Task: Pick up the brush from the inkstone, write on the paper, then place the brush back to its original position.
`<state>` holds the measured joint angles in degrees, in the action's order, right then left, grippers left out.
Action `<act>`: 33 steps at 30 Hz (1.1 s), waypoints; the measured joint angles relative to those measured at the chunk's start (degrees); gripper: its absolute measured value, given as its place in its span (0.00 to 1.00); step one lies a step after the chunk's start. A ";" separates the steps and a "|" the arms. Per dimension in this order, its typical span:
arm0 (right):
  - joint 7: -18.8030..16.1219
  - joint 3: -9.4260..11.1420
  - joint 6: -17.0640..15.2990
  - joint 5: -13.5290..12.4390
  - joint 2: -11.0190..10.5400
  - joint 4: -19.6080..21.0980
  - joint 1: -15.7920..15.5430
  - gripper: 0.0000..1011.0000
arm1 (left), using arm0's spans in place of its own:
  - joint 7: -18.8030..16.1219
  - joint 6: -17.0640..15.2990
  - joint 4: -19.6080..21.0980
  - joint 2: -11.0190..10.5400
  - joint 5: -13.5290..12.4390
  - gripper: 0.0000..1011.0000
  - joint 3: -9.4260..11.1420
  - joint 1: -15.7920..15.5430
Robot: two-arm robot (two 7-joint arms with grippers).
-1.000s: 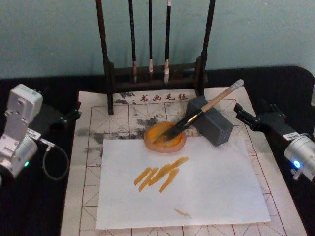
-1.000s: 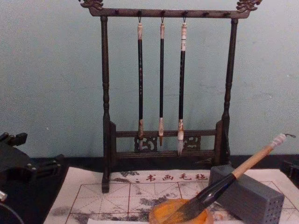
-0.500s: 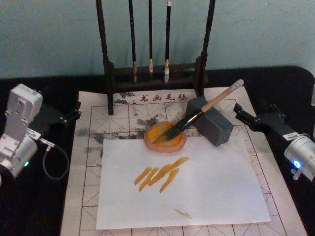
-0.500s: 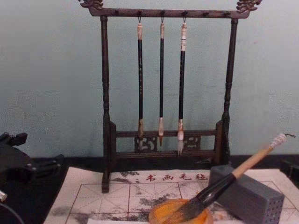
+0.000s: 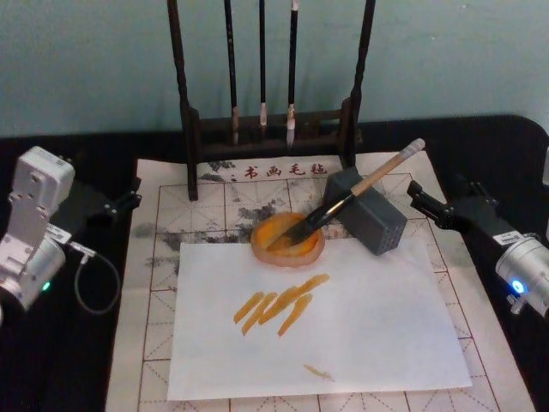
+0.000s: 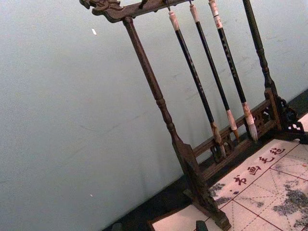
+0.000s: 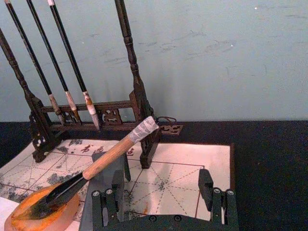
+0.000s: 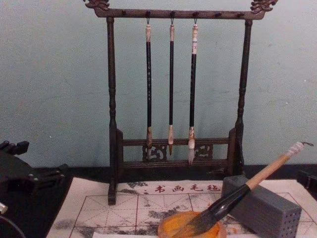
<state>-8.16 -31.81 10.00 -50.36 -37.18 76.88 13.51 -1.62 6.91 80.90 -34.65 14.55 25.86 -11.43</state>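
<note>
The brush [image 5: 343, 202] lies at rest with its dark bristles in the orange inkstone [image 5: 273, 251]. Its pale handle leans on a grey block [image 5: 379, 225], with the white end cap up at the back right. The paper [image 5: 154, 283] is a cream sheet with a red grid. A white sheet [image 5: 369, 318] lies on it and carries orange strokes. My right gripper [image 5: 418, 197] stands open just right of the block, apart from the brush [image 7: 108, 156], with nothing between its fingers [image 7: 113, 192]. My left gripper [image 5: 129, 199] is open at the paper's left edge.
A dark wooden rack [image 5: 257, 137] with three thin hanging brushes stands at the paper's far edge, in front of a teal wall. Black tabletop [image 5: 77, 360] borders the paper on both sides. A cable [image 5: 94, 283] loops by my left arm.
</note>
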 joint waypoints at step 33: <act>0.00 0.01 0.00 0.00 0.00 0.00 0.00 0.99 | 0.00 0.00 0.00 0.00 0.00 0.99 0.00 0.00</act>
<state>-8.15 -31.80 10.00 -50.35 -37.17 76.88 13.50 -1.62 6.91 80.90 -34.64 14.55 25.86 -11.43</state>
